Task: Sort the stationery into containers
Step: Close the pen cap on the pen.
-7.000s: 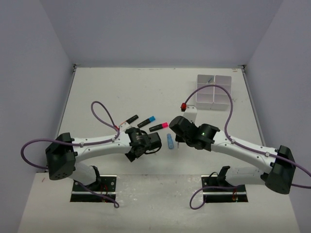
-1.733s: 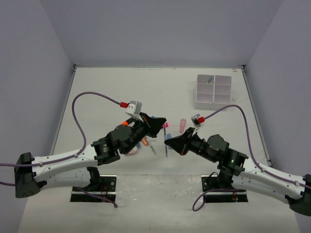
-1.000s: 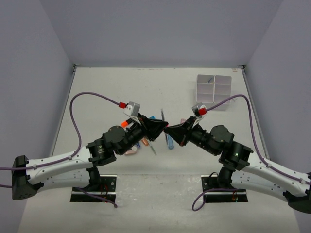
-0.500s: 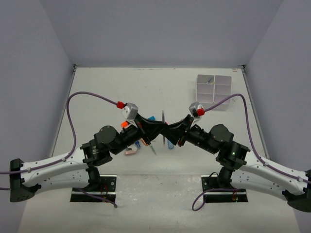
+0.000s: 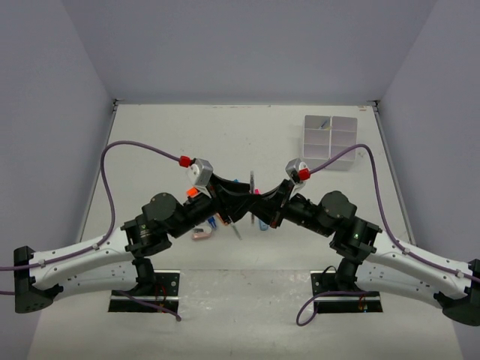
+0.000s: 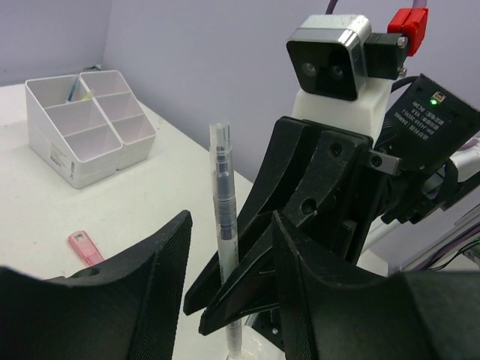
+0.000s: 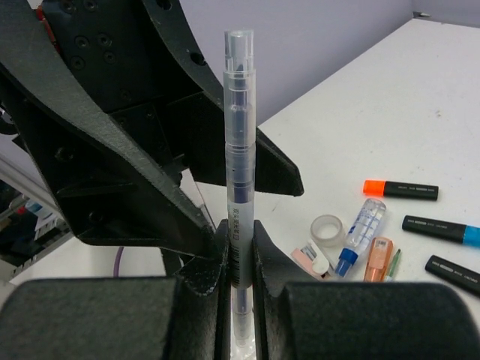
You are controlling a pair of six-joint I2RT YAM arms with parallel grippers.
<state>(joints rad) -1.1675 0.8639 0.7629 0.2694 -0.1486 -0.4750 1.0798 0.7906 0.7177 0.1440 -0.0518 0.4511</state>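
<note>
Jaws of right gripper (image 7: 238,251) clamp the thin clear pen (image 7: 238,142) low on its barrel, upright in mid-air; left gripper (image 6: 230,232) stands open around it (gaps both sides). Pen looks light, stiff, slick, so grip mid-barrel. Organiser box (image 6: 90,161) sits well apart.

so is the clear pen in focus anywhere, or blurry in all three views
Right wrist view: the thin clear plastic pen is sharp, its print visible, clamped by the right gripper, whose black fingers show little detail. Left wrist view: pen sharp; the left gripper's near fingers are soft dark masses. Top view: even light, faint shadows, the pen just a sliver.
</note>
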